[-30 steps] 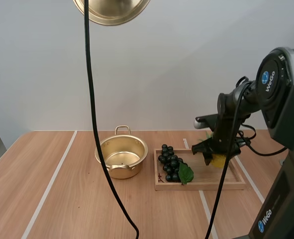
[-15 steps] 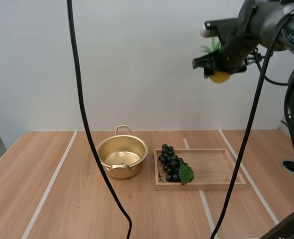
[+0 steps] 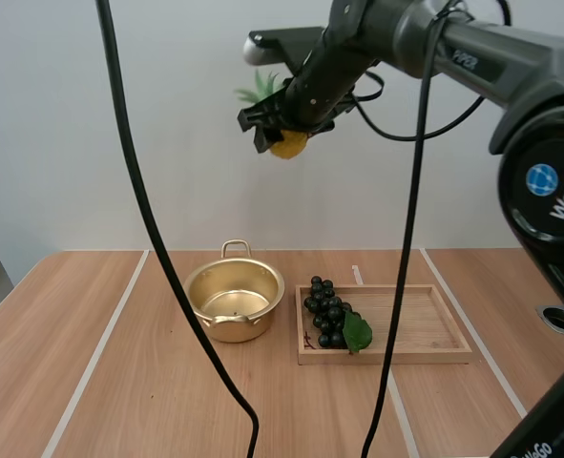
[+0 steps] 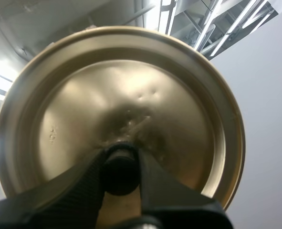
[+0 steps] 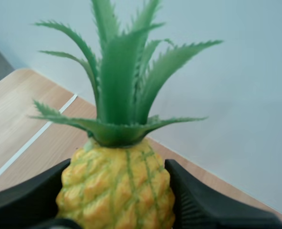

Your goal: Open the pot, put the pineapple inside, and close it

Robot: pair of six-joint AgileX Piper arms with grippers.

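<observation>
Clearly the pineapple (image 3: 289, 147) is in the air: my right hand (image 3: 283, 135) is clamped across its yellow body, one black finger on each flank, and carries it high over the bench (image 3: 119, 382), well above the pot (image 3: 234, 301) and seemingly a little to the tray side of it. The right wrist view shows the fruit (image 5: 117, 191) upright between the fingers, its green crown (image 5: 117, 86) standing free.

It looks like a moulded model, so I judge it light and stiff. The cross-hatched skin should give the fingers purchase. The thin, springy leaves are a poor place to hold, so the grip across the body seems the sound one.

My left hand (image 4: 120, 172) pinches the dark knob (image 4: 118, 161) of the brass-coloured lid (image 4: 131, 95). That lid looks thin, smooth and likely slippery, which leaves the knob as the only real hold.

The pot stands open and empty on the bench, just beside the wooden tray (image 3: 425, 334), where a bunch of grapes (image 3: 326, 310) lies at the pot-side end.

On the right arm (image 3: 511, 67) I read "WeGo" beside a blue round mark, and lettering along the forearm that appears to say "PiPER".
</observation>
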